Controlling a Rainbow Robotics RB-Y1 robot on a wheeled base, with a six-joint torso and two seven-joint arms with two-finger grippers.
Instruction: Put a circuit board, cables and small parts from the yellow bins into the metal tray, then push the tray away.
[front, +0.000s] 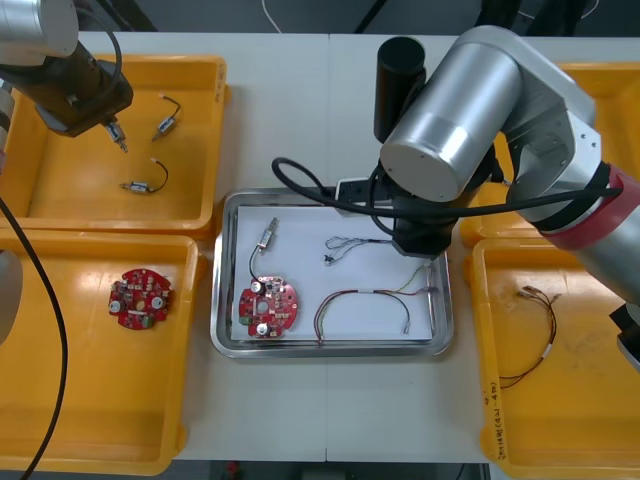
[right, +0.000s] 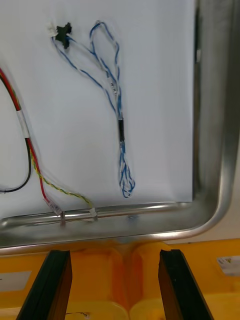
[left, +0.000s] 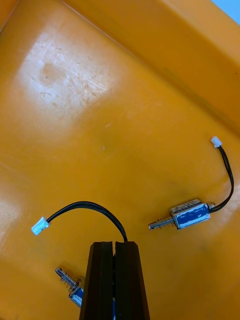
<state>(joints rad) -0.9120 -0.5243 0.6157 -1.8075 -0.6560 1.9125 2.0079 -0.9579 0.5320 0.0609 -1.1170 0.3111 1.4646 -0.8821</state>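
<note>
My left gripper (left: 115, 246) hangs over the far left yellow bin (front: 60, 195), shut on the black cable of a small metal part (left: 74, 290) that hangs beside its fingers. A second small metal part (left: 189, 214) lies on the bin floor just beyond. My right gripper (right: 115, 280) is open above the right rim of the metal tray (front: 330, 347). In the tray lie a red circuit board (front: 268, 306), a small metal part (front: 268, 235), a blue and white cable (right: 117, 105) and a red and yellow cable (front: 370, 298).
Another circuit board (front: 141, 298) sits in the near left bin (front: 90, 420). A red and yellow cable (front: 535, 330) lies in the near right bin (front: 560, 420). Two loose small parts (front: 165, 122) rest in the far left bin. My right arm covers the tray's far right corner.
</note>
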